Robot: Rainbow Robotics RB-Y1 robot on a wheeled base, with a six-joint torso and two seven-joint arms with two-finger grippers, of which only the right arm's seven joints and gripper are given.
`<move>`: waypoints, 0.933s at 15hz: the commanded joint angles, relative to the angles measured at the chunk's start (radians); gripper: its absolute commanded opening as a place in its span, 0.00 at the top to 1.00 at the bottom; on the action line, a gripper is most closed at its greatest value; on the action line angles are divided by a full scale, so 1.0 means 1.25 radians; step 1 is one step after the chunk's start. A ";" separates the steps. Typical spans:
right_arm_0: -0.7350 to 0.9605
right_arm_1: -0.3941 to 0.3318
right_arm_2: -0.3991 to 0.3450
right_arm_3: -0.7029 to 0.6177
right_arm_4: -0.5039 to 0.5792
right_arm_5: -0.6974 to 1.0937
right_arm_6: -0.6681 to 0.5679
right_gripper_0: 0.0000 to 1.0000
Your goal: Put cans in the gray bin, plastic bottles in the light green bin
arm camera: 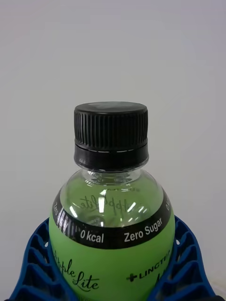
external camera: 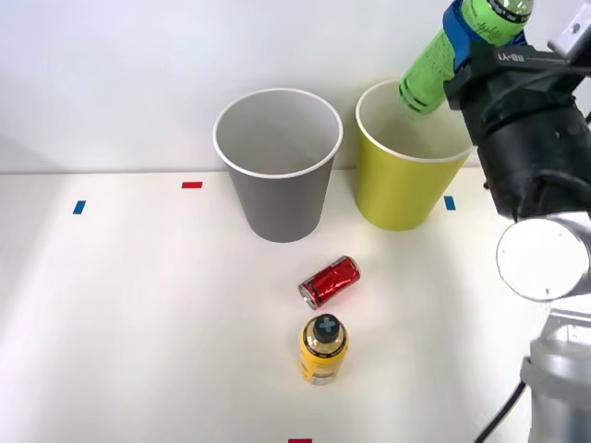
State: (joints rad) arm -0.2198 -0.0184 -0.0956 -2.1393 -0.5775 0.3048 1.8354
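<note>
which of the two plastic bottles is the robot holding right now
The green bottle: the right gripper has its blue fingers clamped around it, tilted over the light green bin. The yellow bottle sits on the table beside the red can, untouched.

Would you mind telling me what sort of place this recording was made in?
Probably a lab test bench, not a home: a plain white table against a bare wall, small red and blue tape marks on it, and a gray bin and light green bin set out for sorting.
</note>
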 commanded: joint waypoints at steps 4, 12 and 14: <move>-0.163 -0.018 -0.070 0.227 0.079 -0.001 0.009 1.00; -0.184 -0.023 -0.051 0.272 0.053 -0.002 0.003 0.35; -0.184 -0.018 -0.051 0.272 0.052 -0.005 0.002 0.00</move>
State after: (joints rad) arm -0.4497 -0.0456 -0.1602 -1.7994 -0.5114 0.3011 1.8391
